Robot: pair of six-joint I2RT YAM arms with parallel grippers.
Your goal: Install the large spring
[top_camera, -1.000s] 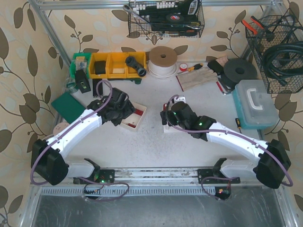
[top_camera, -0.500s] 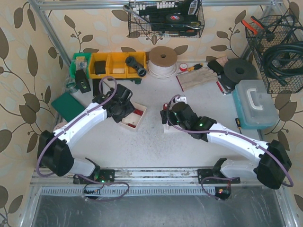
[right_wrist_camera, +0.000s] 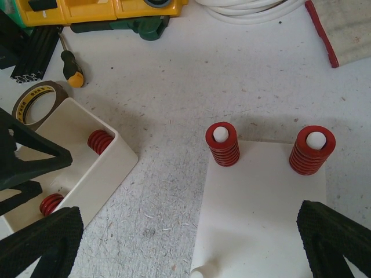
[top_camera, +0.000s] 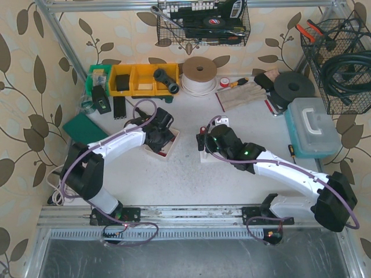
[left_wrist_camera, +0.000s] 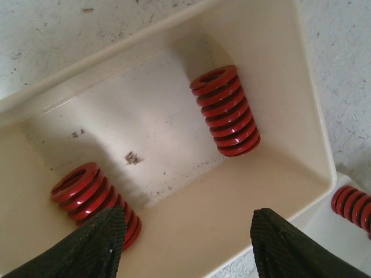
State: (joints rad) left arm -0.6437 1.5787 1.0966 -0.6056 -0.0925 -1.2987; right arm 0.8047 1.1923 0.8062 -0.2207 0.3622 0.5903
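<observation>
Spring [left_wrist_camera: 225, 110] sits in tray [left_wrist_camera: 278, 69], just ahead of left hand [left_wrist_camera: 188, 234].

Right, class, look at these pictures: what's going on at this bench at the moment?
Two robot arms are fitting red springs onto a pegged board. The left claw hovers open over a cream tray, above two loose springs, gripping nothing yet. The right claw hangs open and empty over the white board, where two fitted springs sit on pegs and at least one bare peg shows.
</observation>
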